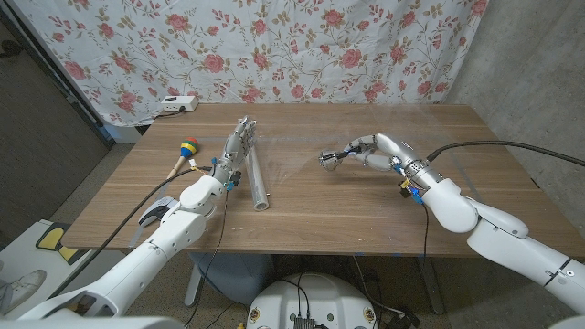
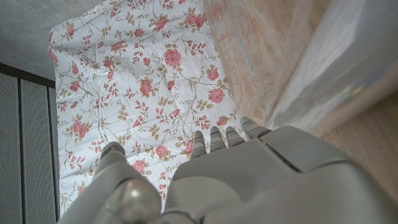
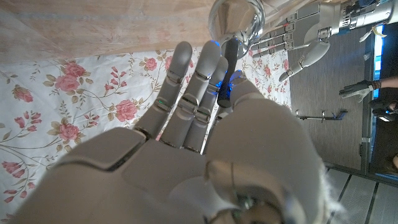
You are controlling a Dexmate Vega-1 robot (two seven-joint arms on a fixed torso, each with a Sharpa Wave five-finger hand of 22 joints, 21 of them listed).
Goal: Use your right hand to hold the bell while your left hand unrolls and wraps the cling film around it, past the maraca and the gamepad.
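Right hand: white-and-grey robot right hand is seen over the middle-right of the brown wooden table, fingers closed round the handle of the shiny silver metal bell; bell is held off the table, tilted, cup end toward the table's middle (in the right wrist view the cup is seen past the fingertips).

Left hand: white-and-grey robot left hand is stretched out over the back-left of the table, fingers straight and side by side, thumb apart; it is placed at the far end of the roll, but whether anything is pinched cannot be told.

Cling film: the grey tube-shaped cling film roll is lying on the table just right of the left arm, long axis running front to back. A thin clear sheet is faintly seen stretched from the roll toward the bell (hazy; its edge cannot be traced). The same translucent sheet is seen close up in the left wrist view.

Maraca: wooden-handled maraca with a red, yellow and blue head is lying near the table's left edge, well apart from the bell.

Background: white floral cloth with pink roses is hung behind the table; a white power strip is sitting at the back-left corner.
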